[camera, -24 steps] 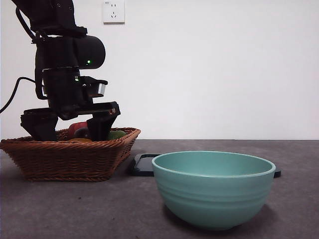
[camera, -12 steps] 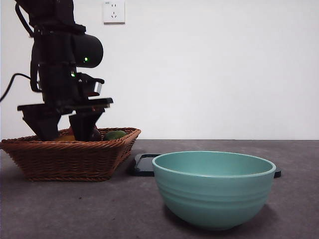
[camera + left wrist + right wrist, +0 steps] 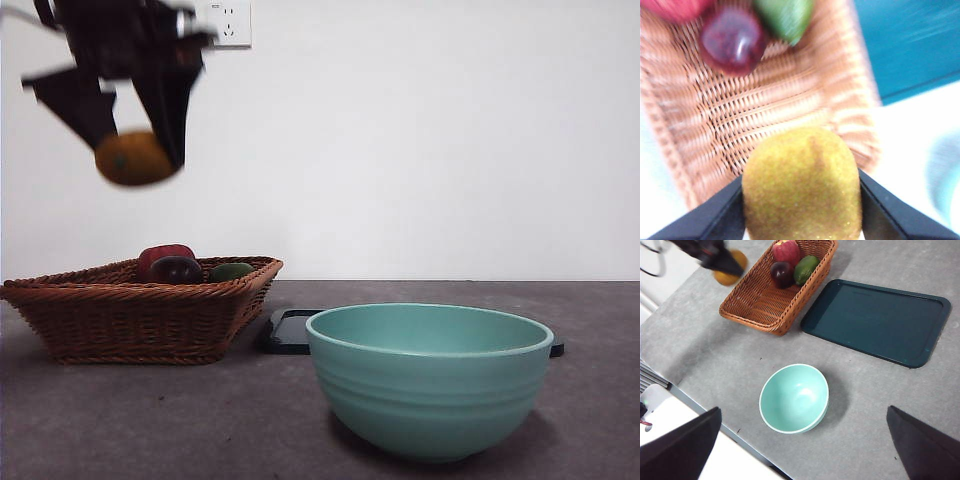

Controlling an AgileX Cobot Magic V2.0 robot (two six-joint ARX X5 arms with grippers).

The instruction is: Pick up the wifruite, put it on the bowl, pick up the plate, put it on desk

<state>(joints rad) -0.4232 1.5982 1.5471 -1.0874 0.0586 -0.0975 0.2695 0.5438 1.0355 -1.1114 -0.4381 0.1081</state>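
Observation:
My left gripper (image 3: 135, 150) is shut on the wifruite (image 3: 135, 158), an orange-brown egg-shaped fruit, and holds it high above the left end of the basket (image 3: 130, 320). In the left wrist view the wifruite (image 3: 802, 185) sits between the two jaws, over the basket (image 3: 765, 110). The mint-green bowl (image 3: 428, 378) stands empty on the desk (image 3: 200, 420), front right. The dark teal plate (image 3: 290, 332) lies flat behind it. My right gripper (image 3: 803, 408) is open, high above the bowl (image 3: 794, 398) and the plate (image 3: 875, 322).
The wicker basket (image 3: 765, 305) holds a red apple (image 3: 160, 255), a dark red-purple fruit (image 3: 176, 269) and a green fruit (image 3: 232, 271). A wall socket (image 3: 228, 22) is on the white wall behind. The desk's front edge (image 3: 715, 420) runs near the bowl.
My left gripper has risen out of the basket with the wifruite in it, from basket level to high above it. The bowl and plate have not moved.

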